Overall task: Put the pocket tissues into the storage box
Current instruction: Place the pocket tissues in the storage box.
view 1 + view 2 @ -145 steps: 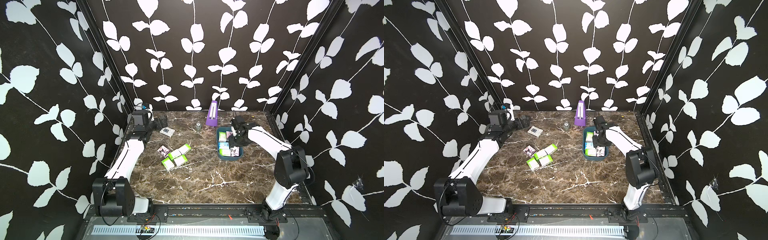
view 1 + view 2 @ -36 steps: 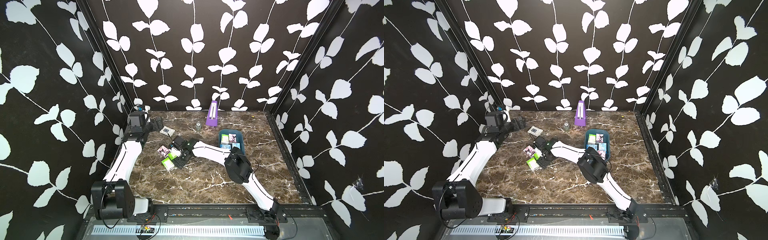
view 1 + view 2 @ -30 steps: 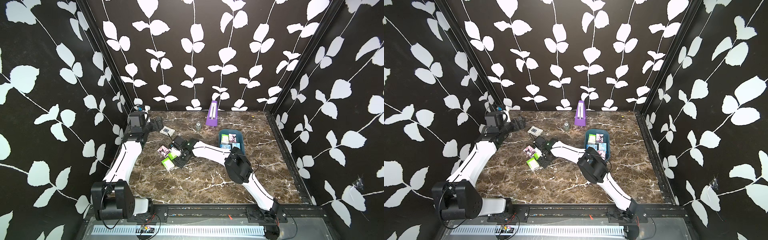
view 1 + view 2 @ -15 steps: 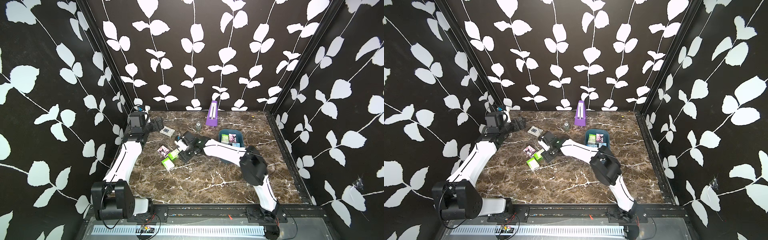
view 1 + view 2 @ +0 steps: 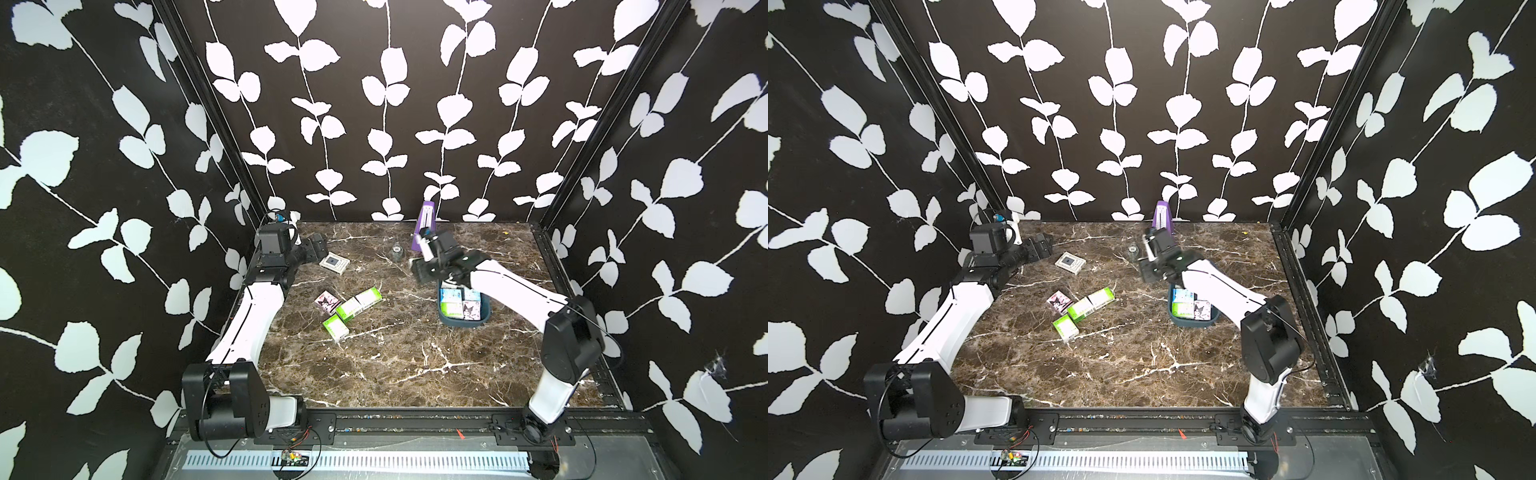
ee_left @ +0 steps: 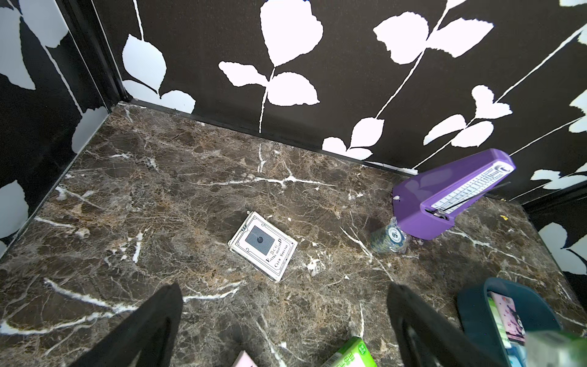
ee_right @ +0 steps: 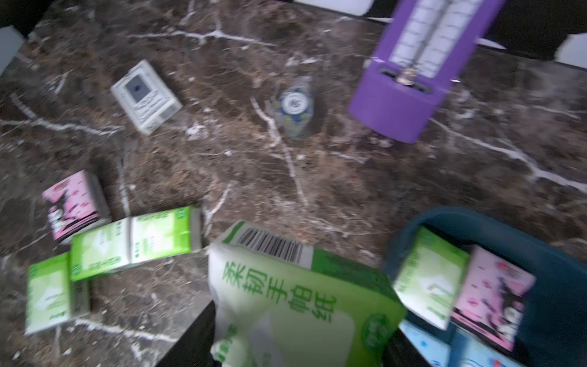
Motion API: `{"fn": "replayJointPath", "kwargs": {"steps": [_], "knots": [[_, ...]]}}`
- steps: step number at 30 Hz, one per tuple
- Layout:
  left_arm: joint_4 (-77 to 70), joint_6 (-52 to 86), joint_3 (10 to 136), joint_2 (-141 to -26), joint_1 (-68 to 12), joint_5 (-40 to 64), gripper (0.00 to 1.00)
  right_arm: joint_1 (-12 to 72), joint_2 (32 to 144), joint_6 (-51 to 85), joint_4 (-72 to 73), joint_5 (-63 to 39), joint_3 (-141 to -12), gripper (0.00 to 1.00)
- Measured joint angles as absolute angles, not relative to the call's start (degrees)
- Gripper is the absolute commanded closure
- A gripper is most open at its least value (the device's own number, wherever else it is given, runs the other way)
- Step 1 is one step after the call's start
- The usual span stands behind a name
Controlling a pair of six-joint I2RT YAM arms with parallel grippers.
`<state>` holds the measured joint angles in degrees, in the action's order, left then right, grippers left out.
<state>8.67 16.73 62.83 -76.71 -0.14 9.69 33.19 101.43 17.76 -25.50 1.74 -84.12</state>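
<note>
My right gripper [image 5: 419, 270] [image 7: 292, 343] is shut on a lime green and white packet of pocket tissues [image 7: 301, 295], held in the air just left of the storage box's far end. The storage box [image 5: 487, 311] [image 5: 1197, 325] [image 7: 559, 270] is a dark teal tub holding several packets. On the table to the left lie a pink packet [image 5: 326, 300], two green packets side by side [image 5: 359, 303] and one more green packet [image 5: 336, 327]. My left gripper [image 5: 318, 245] [image 6: 282, 292] stands open at the back left with nothing in it.
A white deck of cards [image 5: 334, 263] [image 6: 263, 246] lies just in front of the left gripper. A purple metronome [image 5: 426, 224] stands at the back wall, with a small stack of chips [image 5: 397, 251] next to it. Walls close three sides.
The right arm has lifted a green packet from the cluster and swung right and back with it, up to the storage box. Its jaws have widened a little. The left arm has not moved.
</note>
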Motion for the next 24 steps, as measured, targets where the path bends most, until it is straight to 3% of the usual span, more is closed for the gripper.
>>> {"fn": "replayJointPath", "kwargs": {"steps": [9,24], "knots": [[8.7,16.8,62.8,-76.7,-0.1,10.1,0.01,20.3,102.8,20.0,-32.9,1.7,-84.6,0.4],[8.3,18.0,62.8,-76.9,-0.1,11.6,0.01,19.7,116.0,17.6,-36.6,-0.7,-93.3,0.41]]}}
